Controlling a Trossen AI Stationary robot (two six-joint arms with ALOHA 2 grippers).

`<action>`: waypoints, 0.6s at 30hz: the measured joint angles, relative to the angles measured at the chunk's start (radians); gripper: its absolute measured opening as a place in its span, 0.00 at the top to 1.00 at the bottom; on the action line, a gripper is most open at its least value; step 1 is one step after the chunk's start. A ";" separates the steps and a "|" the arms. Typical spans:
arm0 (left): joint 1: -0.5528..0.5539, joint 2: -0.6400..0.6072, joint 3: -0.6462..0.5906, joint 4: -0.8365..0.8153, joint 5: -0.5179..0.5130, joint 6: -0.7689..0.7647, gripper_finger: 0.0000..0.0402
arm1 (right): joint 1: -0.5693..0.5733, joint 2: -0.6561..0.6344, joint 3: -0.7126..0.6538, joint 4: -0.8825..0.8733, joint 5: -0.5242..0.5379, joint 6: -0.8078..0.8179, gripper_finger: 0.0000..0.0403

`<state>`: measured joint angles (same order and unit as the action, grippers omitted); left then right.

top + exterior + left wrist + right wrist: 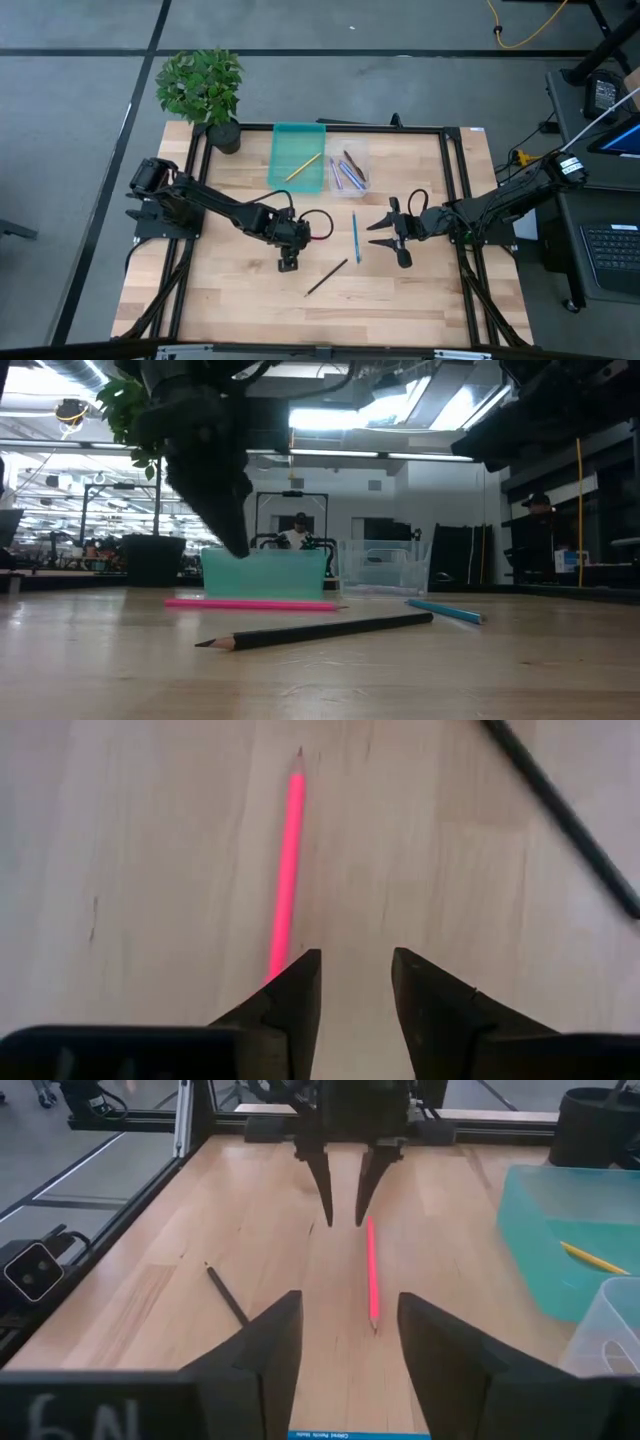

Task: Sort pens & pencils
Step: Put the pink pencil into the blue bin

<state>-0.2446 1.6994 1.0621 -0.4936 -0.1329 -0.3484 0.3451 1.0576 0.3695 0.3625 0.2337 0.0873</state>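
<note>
Mid-worktop, left end effector (355, 990) hangs released, offset beside pink pencil (287, 870); closing now likely misses or rolls it.

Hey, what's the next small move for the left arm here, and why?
Probably a small sideways shift, then lower. The left gripper hangs open above the wooden table, but the thin pink pencil lies off to one side of the gap between its fingers, not centred in it.

On the table (90, 670) lie a black pencil (315, 632), pink pencil (255, 603) and blue pencil (445, 611).
</note>
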 joint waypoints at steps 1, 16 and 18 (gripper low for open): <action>0.005 0.009 0.010 0.009 0.000 0.006 0.71 | -0.002 0.000 0.000 0.000 0.000 -0.009 0.59; 0.062 0.097 0.038 -0.062 0.024 0.069 0.71 | -0.002 0.001 0.000 0.007 0.000 -0.029 0.59; 0.067 0.097 0.038 -0.051 0.024 0.071 0.71 | -0.002 0.001 0.000 0.003 0.000 -0.028 0.59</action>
<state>-0.1772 1.7962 1.1000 -0.5450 -0.1089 -0.2775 0.3431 1.0584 0.3695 0.3656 0.2340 0.0589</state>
